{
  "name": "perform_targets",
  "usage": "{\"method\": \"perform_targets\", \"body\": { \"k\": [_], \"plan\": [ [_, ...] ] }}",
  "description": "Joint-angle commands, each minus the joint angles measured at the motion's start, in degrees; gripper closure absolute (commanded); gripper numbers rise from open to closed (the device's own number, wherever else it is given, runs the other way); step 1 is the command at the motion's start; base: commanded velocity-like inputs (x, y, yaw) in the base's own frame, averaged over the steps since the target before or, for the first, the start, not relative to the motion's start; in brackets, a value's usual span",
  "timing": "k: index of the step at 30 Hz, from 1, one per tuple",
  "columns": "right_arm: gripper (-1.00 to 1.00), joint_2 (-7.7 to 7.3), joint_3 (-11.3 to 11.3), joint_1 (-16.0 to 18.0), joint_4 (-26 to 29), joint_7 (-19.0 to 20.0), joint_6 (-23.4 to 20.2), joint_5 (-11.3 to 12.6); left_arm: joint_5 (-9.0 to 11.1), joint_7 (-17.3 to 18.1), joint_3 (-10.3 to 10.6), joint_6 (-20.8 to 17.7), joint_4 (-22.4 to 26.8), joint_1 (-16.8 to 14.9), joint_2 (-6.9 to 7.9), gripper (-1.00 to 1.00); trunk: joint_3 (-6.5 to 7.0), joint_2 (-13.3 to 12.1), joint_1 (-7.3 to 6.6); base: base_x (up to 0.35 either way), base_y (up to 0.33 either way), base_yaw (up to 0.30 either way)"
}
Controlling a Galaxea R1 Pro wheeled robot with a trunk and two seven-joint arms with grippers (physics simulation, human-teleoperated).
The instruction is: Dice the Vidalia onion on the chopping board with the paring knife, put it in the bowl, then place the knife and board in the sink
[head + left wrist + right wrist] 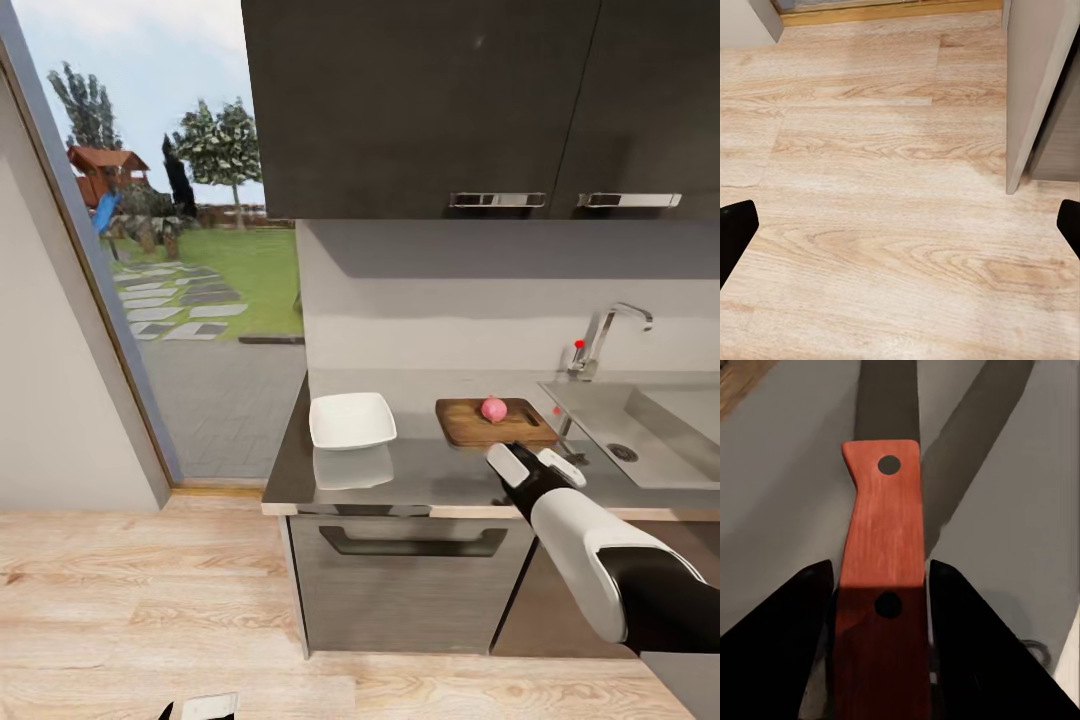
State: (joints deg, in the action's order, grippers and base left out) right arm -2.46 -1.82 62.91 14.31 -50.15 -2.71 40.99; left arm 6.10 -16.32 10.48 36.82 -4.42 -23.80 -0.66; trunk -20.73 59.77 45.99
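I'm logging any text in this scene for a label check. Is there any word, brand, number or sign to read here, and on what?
None: no readable text in any view.
The red wooden knife handle between the right gripper's jaws bears two dark round dots, no lettering.
The angular chrome tap carries a plain red dot, not a sign.
The white square bowl and brown wooden chopping board are unmarked.

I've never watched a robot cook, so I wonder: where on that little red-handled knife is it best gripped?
By the red handle of the paring knife, with the jaws either side of its flat, narrow faces, as the right gripper has them now. The handle is straight, slim enough to fit between them, and clear of the blade.
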Motion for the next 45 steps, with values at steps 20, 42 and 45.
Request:
{"method": "perform_targets", "body": {
  "k": [20,42,45],
  "plan": [
    [1.0,-1.04,-0.3,0.0,23.8,-5.6,-15.6,-17.7,0.6,0.0,0.5,0.0,-0.2,-0.1,-0.13,-1.0,-0.07,0.0,0.0,0.0,0.0,0.0],
    [1.0,0.99,-37.3,0.0,31.8,0.6,-33.0,-30.2,0.6,0.0,0.5,0.0,-0.2,-0.1,-0.57,-1.0,-0.07,0.0,0.0,0.0,-0.222,0.0],
    [1.0,1.04,-42.0,0.1,31.8,2.9,-34.7,-30.3,0.6,0.0,0.5,0.0,-0.2,-0.1,-0.57,-1.0,-0.07,0.0,0.0,0.0,-0.318,0.0]
  ]
}}
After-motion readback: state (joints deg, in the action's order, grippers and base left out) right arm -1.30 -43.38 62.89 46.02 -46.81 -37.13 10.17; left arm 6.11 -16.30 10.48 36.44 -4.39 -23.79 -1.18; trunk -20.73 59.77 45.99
